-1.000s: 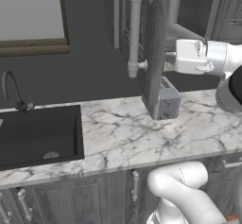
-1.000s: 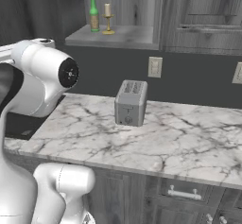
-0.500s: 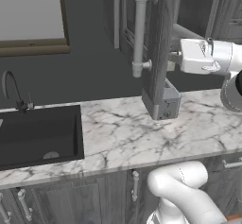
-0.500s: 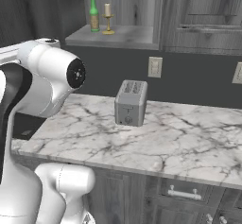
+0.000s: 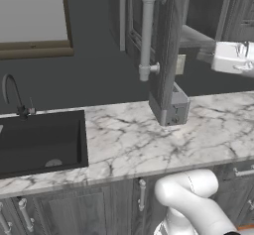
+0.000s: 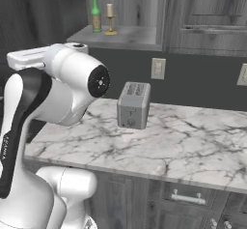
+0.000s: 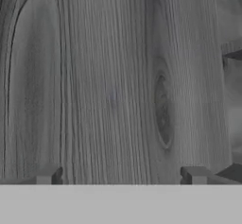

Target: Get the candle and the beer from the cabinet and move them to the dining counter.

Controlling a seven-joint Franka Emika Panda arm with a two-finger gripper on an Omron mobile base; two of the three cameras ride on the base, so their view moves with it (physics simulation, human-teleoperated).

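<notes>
Cabinet (image 6: 120, 10) open, beer (image 6: 96, 13) and candle (image 6: 110, 18) standing inside on its shelf.

Seen in the right base view: green beer bottle at the far left of the shelf, candle on its brass holder just beside it to the right, both upright and apart from each other. Pale label on the bottle too small to read. Open cabinet door (image 5: 166, 45) with its silver bar handle (image 5: 148, 28) hanging edge-on above the marble worktop (image 5: 129, 140) in the left base view. Grey toaster (image 6: 133, 105) on the worktop below the shelf, black sink (image 5: 39, 142) set in to the left. Gripper (image 7: 120, 176) close against grey wood grain in the hand view, fingertips (image 7: 194, 175) set wide apart, holding nothing.
</notes>
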